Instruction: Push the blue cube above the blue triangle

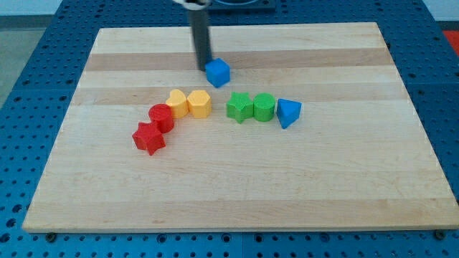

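— Where is the blue cube (218,72) relative to my tip (204,69)?

— Just to the view's right of it, touching or nearly so. My tip stands on the tabletop (344,186) at the cube's left side. This end effector is a bare rod — it has no jaws, so it grasps nothing.

— And the blue triangle (288,112)?

— Lower and further to the view's right, well apart from the cube, just beside the green cylinder-like block (264,107).

— Anything hard to see?

— The rod's upper part is cut off at the view's top. The two yellow blocks (188,102) touch; one is a heart, the other a hexagon. A red round block (161,117) and a red star (149,137) sit at the left.
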Robot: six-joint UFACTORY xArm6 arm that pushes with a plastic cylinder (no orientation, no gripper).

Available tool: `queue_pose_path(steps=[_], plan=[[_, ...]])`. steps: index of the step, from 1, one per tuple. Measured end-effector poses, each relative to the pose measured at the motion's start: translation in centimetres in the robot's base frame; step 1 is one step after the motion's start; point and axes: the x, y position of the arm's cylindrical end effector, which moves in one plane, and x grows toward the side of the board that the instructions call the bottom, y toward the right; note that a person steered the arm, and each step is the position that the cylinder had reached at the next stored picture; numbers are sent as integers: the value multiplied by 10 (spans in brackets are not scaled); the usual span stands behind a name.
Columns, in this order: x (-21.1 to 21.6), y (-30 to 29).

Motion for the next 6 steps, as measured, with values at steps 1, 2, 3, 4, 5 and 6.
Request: queue_pose_path(steps=[1,2,3,4,5,6], plan=[[19,86],[7,83],[-12,30],[16,-4],[45,3],[62,52]])
